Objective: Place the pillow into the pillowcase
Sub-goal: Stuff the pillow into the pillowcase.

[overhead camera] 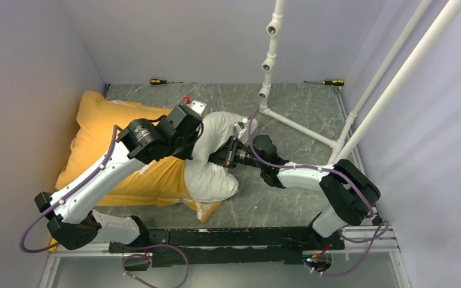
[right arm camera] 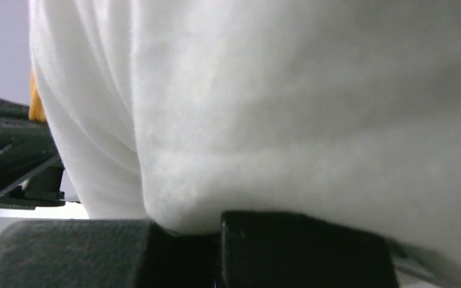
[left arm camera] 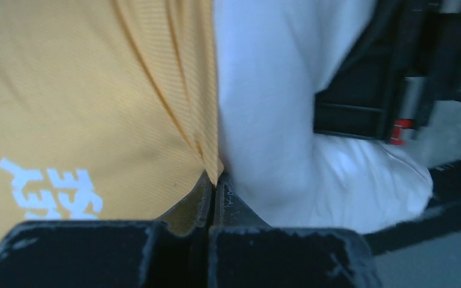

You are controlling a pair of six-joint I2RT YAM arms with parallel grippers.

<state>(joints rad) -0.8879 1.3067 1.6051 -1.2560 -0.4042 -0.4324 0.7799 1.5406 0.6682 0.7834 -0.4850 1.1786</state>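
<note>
Currently I am stuffing the plump white fabric pillow (overhead camera: 213, 171), lying partway inside the orange-yellow fabric pillowcase (overhead camera: 99, 129) at left. Left jaws are pinching its hem and right jaws are clenching the pillow, so the next move likely calls for pushing leftward.

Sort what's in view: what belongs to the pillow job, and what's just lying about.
Job in hand:
- plump white pillow, pinched by the right gripper
- orange-yellow fabric pillowcase, its edge pinched by the left gripper

Lying about:
- two yellow-and-black-handled screwdrivers, one far left, one far right
- white plastic pipe frame
</note>
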